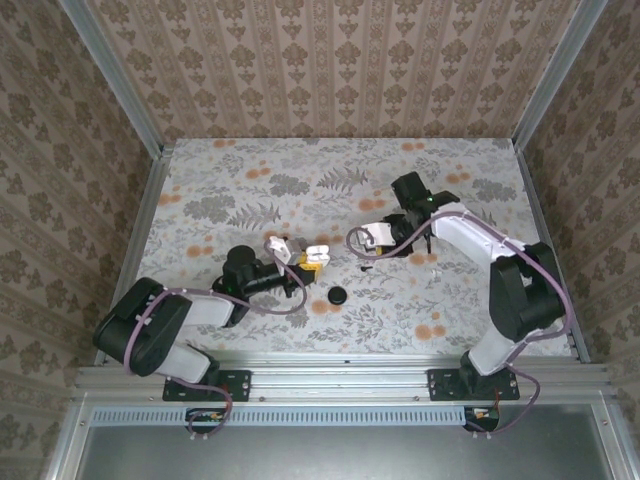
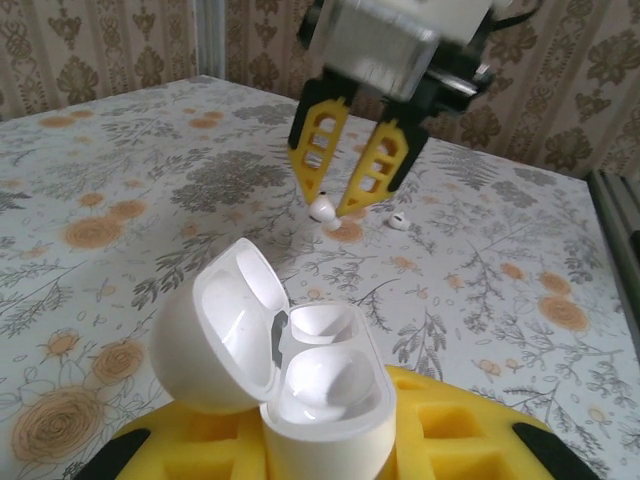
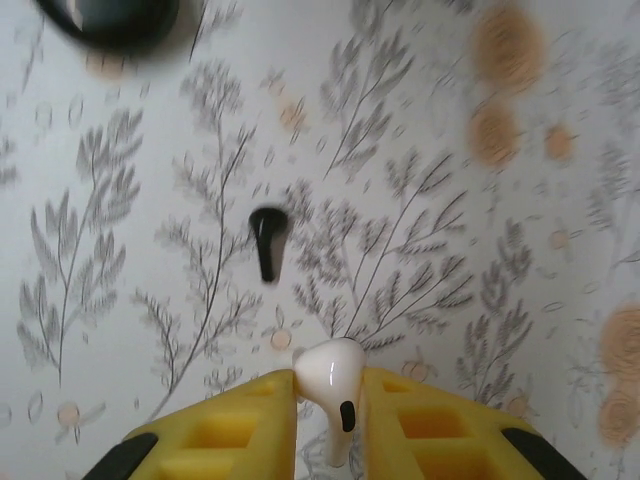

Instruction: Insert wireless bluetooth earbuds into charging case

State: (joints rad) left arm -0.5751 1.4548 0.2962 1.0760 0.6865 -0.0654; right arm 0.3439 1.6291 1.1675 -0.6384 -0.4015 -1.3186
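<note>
- Left jaws: pressed on the charging case (image 2: 325, 400), held above the desk (image 2: 120, 200) with its lid (image 2: 215, 335) swung open.
- Right jaws: pinching one earbud (image 3: 330, 372) between the yellow tips, held above the desk surface.
- Second earbud (image 2: 398, 221): lying on the desk, just beside the right jaws.

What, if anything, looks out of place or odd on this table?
Nothing looks damaged or spilled. One oddity: a small black piece lies loose on the table, unlike the white earbud pinched in the right gripper.
</note>
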